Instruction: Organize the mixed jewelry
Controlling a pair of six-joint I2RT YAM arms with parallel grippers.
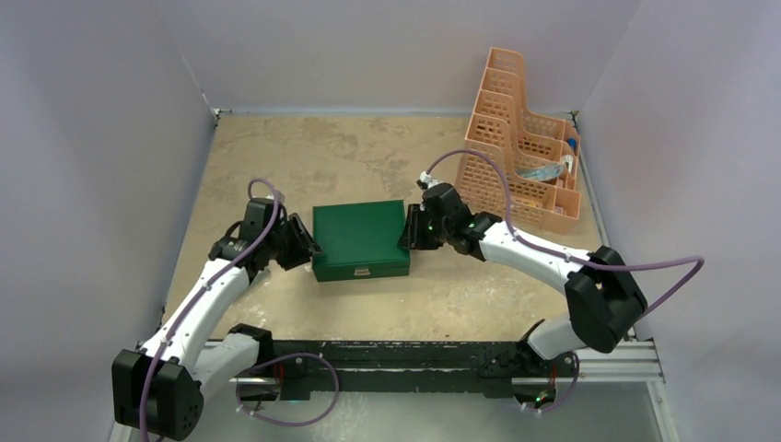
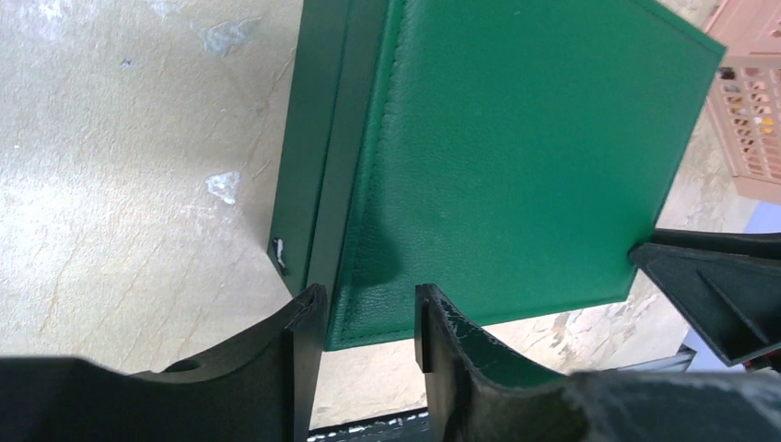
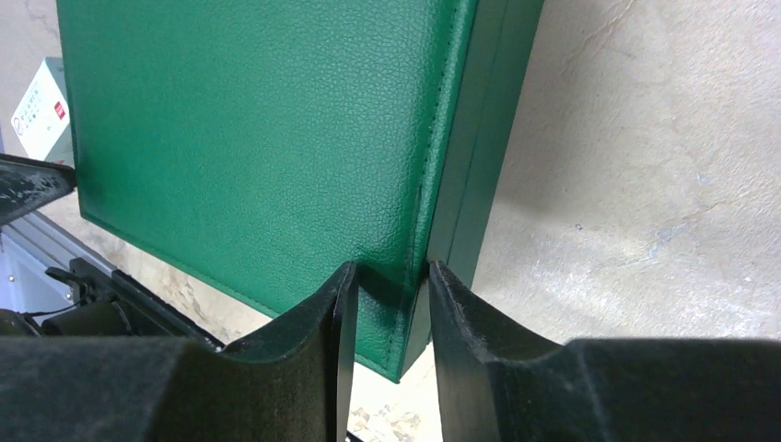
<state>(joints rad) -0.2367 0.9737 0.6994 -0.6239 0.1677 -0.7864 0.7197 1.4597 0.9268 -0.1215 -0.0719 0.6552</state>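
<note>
The mixed jewelry is hidden. A closed green box [image 1: 359, 235] lies mid-table with its clasp facing the arms. My left gripper [image 1: 300, 245] is at the box's left side. In the left wrist view its jaws [image 2: 367, 313] straddle the box's [image 2: 516, 157] near corner, one finger against the side wall and one over the lid. My right gripper [image 1: 408, 234] is at the box's right side. In the right wrist view it [image 3: 385, 281] pinches the stitched lid edge of the box [image 3: 249, 138], one finger on the lid and one on the side wall.
An orange mesh organizer [image 1: 525, 138] stands at the back right, with a bluish item in one compartment. Its corner shows in the left wrist view [image 2: 751, 120]. The black rail [image 1: 396, 354] carrying the arm bases runs along the near edge. Grey walls enclose the table.
</note>
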